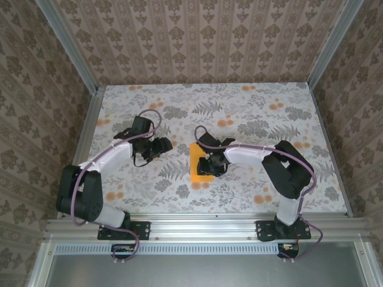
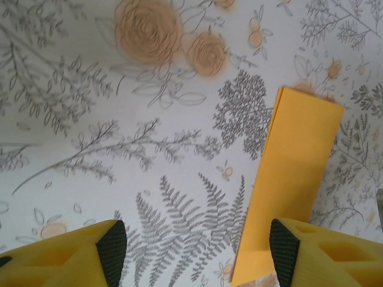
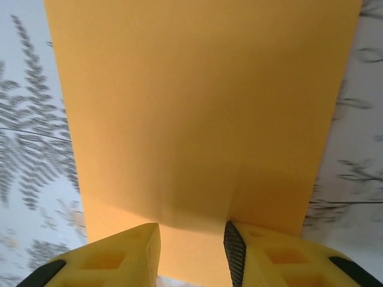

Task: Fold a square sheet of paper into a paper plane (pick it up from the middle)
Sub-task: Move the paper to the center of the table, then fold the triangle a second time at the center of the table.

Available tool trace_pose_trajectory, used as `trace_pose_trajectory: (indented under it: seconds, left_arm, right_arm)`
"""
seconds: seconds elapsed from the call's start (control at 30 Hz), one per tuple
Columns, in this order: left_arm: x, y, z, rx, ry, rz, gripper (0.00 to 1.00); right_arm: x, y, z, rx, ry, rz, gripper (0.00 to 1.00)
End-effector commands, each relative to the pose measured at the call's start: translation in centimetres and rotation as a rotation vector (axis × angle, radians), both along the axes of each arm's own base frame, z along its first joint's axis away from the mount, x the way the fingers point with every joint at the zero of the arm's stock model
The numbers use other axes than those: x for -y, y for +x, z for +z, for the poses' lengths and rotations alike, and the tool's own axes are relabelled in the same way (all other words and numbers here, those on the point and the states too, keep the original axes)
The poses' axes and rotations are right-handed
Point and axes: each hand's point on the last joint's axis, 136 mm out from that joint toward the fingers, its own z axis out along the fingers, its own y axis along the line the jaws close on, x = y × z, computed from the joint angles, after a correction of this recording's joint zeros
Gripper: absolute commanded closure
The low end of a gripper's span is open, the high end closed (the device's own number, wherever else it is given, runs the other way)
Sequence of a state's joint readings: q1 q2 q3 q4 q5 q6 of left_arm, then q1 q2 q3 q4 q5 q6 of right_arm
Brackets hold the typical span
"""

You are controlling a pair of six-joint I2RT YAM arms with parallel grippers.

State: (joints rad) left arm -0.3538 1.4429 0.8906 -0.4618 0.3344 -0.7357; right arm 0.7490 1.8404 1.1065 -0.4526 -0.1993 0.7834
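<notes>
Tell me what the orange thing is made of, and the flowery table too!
The sheet looks like thin matte orange paper: it is folded flat with crisp, straight edges. The table has a matte printed covering, either paper or cloth; I can't tell which.

The folded orange paper (image 1: 197,165) lies flat on the flower-patterned table (image 1: 263,98) as a narrow rectangle. The right gripper (image 1: 213,162) sits over the paper's right edge and hides part of it. The left gripper (image 1: 163,146) is to the left of the paper, apart from it and pointing toward it.
</notes>
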Motion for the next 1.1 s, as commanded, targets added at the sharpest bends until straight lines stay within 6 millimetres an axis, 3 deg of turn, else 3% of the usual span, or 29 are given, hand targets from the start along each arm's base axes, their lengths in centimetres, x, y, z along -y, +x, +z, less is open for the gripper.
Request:
trace_pose_trajectory:
  seconds: [0.0,0.1,0.23,0.37,0.7,0.87,1.07]
  left_arm:
    - [-0.6,-0.8,0.2,-0.005,-0.032,0.032,0.32]
    - [-0.8,-1.5,-0.1,-0.009,-0.044,0.037,0.31]
    - [-1.1,-2.1,-0.2,-0.006,-0.048,0.029,0.29]
    - [-1.0,-2.8,-0.2,-0.002,-0.060,0.013,0.25]
    - [0.3,-3.8,-0.3,-0.017,-0.127,-0.015,0.21]
    - [1.7,-4.7,-0.7,-0.044,-0.147,-0.051,0.23]
    - [4.0,-5.9,-1.8,-0.095,-0.199,-0.086,0.30]
  right_arm:
    - [-3.0,-1.0,-1.5,-0.090,0.083,-0.107,0.63]
    - [-4.6,0.2,0.0,-0.052,0.139,-0.131,0.63]
    - [-3.5,2.2,3.3,0.080,0.050,-0.077,0.62]
    - [-2.0,3.0,4.1,0.132,-0.057,-0.022,0.61]
    - [-0.9,5.9,1.7,0.101,-0.109,-0.002,0.59]
    - [-0.8,5.8,0.0,0.045,-0.096,-0.004,0.59]
    - [0.8,5.3,-1.3,0.012,-0.123,-0.045,0.59]
